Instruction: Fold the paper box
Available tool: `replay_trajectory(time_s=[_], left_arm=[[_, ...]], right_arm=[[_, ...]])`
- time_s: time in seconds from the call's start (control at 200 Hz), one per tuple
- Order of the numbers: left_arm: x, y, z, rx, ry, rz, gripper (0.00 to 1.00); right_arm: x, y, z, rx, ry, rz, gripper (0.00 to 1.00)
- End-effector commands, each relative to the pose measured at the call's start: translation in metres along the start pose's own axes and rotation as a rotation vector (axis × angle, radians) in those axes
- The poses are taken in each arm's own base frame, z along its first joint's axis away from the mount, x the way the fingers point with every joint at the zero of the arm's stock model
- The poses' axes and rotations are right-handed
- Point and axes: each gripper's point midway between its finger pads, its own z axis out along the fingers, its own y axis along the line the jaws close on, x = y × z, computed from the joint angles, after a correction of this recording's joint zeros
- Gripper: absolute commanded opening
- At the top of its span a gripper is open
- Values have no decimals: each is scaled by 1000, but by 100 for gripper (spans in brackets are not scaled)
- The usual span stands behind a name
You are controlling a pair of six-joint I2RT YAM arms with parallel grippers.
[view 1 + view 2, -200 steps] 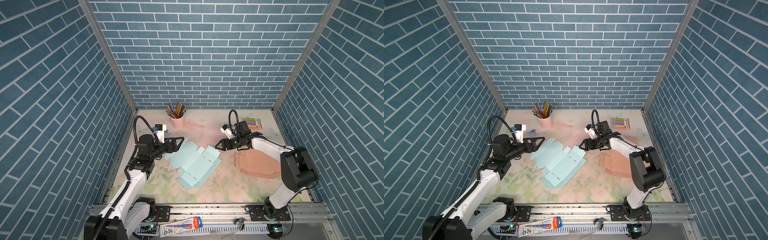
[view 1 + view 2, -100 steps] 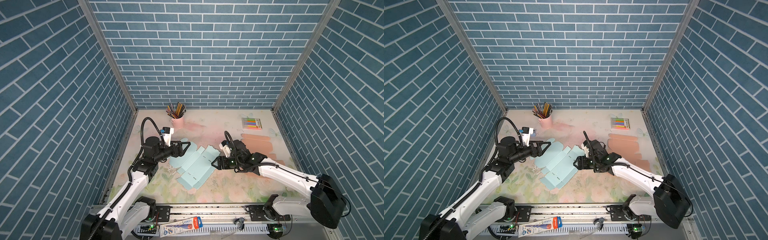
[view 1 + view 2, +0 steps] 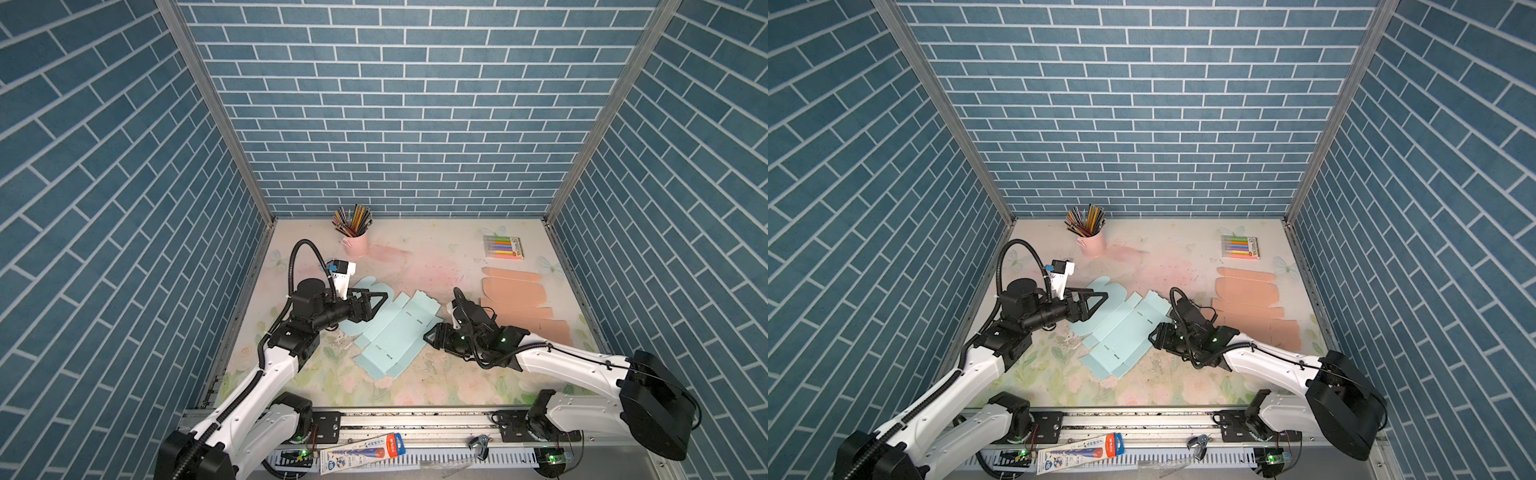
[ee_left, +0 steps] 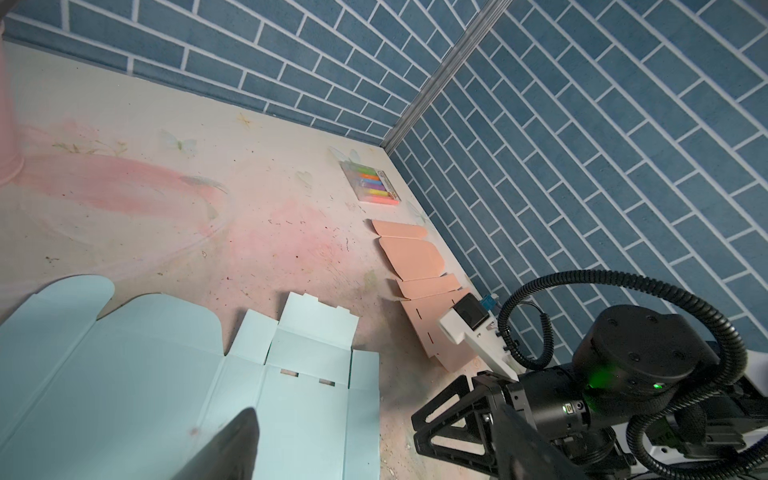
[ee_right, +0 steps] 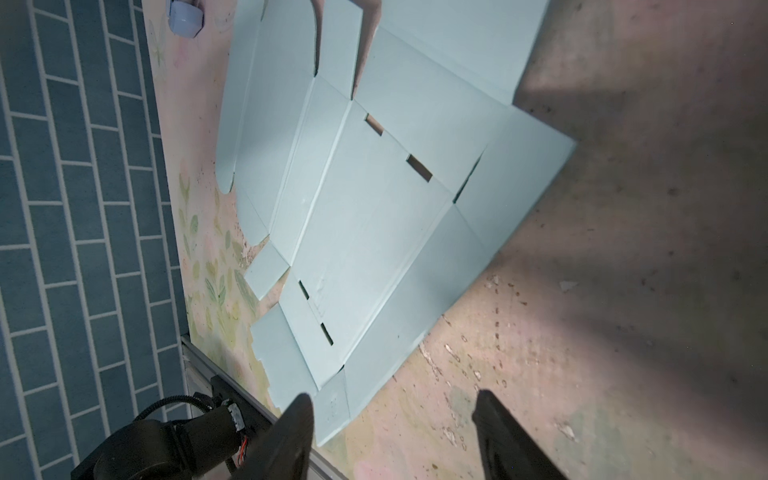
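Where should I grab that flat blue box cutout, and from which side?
Probably pinch the outer side panel of the blue cutout nearest the right end effector, sliding in low from that side. The sheet lies flat, so only its free edges offer a grip.

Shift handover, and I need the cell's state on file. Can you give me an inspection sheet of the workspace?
Surface: floral mat, scuffed, debris specks.
Job's things: light blue box blank flat, unfolded.
Clutter: peach box blank, pink pencil cup, marker pack.
Claws: left claw open over the blank's left end; right claw open at its right edge.
Cables: black hoses loop above both wrists.
Surroundings: blue brick-pattern walls; packaged item by front rail.
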Motion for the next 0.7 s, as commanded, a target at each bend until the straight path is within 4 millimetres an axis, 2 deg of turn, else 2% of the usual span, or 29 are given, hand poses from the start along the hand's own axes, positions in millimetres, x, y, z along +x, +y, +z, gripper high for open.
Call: replay_trajectory(time_s=[0.0, 0.195, 0.345, 0.695], left_arm=[[-4, -4, -2, 13, -34, 14, 88], [-2, -5, -3, 17, -34, 9, 88], [-2, -6, -4, 26, -37, 7, 88], [-3, -8, -5, 33, -43, 4, 88]], right_arm=[[-7, 5, 10, -21, -42, 74, 61], [-3, 3, 26, -39, -35, 96, 57], [-1, 5, 30, -25, -44, 84, 55], [3, -6, 41, -14, -41, 113, 51]])
